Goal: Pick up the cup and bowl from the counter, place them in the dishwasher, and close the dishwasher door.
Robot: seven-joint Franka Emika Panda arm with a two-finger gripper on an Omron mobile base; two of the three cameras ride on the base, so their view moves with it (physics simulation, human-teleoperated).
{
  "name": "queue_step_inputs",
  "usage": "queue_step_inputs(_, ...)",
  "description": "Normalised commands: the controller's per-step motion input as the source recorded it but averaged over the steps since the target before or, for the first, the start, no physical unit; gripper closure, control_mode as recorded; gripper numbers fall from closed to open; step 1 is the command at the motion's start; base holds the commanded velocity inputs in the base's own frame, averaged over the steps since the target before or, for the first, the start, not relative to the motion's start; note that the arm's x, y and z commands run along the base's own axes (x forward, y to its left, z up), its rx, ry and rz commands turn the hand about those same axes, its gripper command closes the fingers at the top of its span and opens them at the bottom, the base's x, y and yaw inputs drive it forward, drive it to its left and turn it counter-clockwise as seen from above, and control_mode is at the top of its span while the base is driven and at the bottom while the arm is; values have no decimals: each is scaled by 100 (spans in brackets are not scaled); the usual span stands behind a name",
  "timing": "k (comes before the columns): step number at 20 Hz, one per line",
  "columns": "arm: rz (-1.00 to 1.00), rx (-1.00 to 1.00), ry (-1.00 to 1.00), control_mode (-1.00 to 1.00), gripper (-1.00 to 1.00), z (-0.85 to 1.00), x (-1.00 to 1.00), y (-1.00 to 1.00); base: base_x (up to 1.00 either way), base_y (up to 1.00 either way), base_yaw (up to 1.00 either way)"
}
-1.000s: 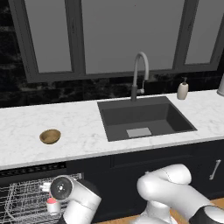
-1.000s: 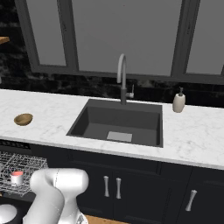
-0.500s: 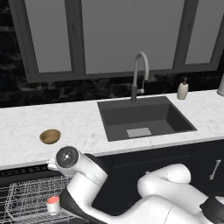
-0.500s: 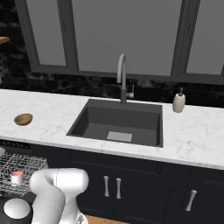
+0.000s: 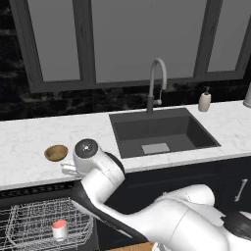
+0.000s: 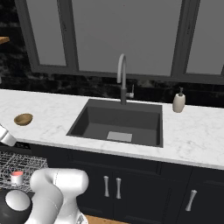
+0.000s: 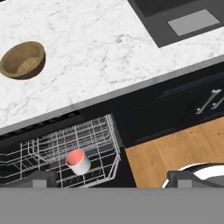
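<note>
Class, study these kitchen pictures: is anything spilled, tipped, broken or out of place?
Nothing stands out. The cup stands upright in the dishwasher rack, and the bowl sits upright on the counter, waiting to be loaded.

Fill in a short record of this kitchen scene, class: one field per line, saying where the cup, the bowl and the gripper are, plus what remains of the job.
cup: upright in the dishwasher rack, red inside showing
bowl: on the counter, left of the sink; bowl untouched
dishwasher: open, rack pulled out
gripper: above the rack, holding nothing, fingers apart
other: soap bottle right of the tap
remaining: bowl into rack, then close door
</note>
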Motion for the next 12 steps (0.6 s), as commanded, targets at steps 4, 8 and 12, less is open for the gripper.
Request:
queue_step_inputs(4,0,0,0,-100,-100,0,12,-9,0,0,0)
queue_step_inputs(8,1,3,2,-100,-100,0,33,-21,0,0,0)
queue_step_inputs(12,5,7,1,-100,-100,0,34,-28,0,0,0)
